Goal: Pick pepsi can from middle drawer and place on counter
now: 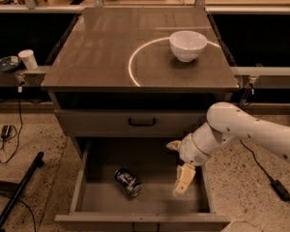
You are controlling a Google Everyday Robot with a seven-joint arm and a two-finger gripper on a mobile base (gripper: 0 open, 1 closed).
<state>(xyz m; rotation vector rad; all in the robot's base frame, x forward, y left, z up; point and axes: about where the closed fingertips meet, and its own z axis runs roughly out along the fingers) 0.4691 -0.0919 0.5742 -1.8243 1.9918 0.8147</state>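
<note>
The pepsi can (127, 182), dark blue with a red-white-blue logo, lies on its side on the floor of the open middle drawer (154, 166), left of centre. My gripper (183, 180) hangs down inside the drawer at its right side, about a can's length to the right of the can and not touching it. My white arm (241, 129) reaches in from the right. The counter (101, 47) above is glossy grey-brown with a bright white arc.
A white bowl (187, 45) stands on the counter at the right, by the arc. A shut drawer front with a black handle (141, 122) sits above the open drawer. A white cup (27, 59) stands on the left shelf. A black pole (19, 192) and cables lie on the floor at left.
</note>
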